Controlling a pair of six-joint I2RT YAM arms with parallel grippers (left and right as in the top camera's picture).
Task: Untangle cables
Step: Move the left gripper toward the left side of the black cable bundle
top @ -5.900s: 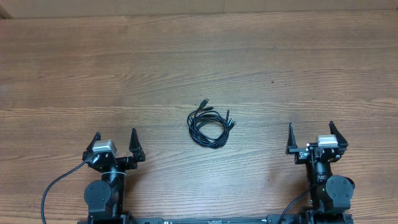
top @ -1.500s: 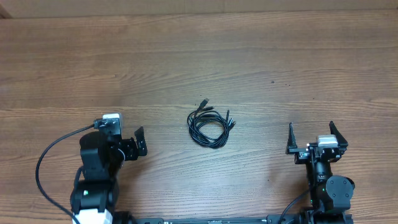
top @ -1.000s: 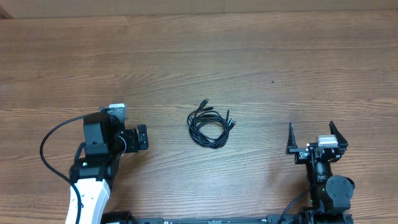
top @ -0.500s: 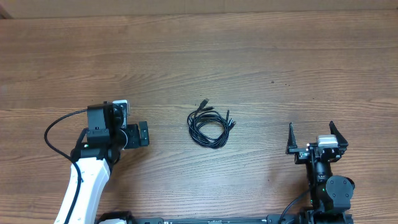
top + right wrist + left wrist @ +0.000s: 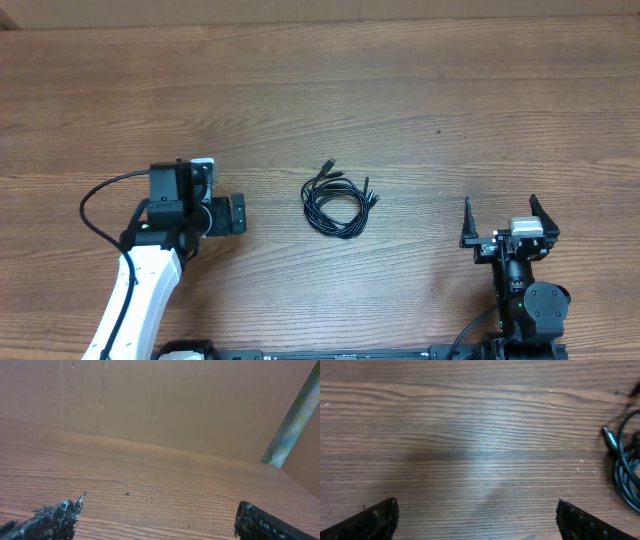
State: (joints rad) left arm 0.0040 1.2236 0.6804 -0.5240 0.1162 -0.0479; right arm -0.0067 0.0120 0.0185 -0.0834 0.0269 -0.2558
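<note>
The cables (image 5: 336, 203) lie coiled on the wooden table (image 5: 400, 100) between left and right jaws, both spread wide.

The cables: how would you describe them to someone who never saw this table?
On the wooden table, look between the left gripper and right gripper. The cables lie there as one small black coil of thin cords with plugs sticking out, unlike the thick arm cables.

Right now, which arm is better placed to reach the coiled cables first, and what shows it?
Left. The left gripper, open, hangs close beside the cables, which show at the edge of its wrist view. The right gripper, also open, sits farther off; its wrist view shows no cables.
</note>
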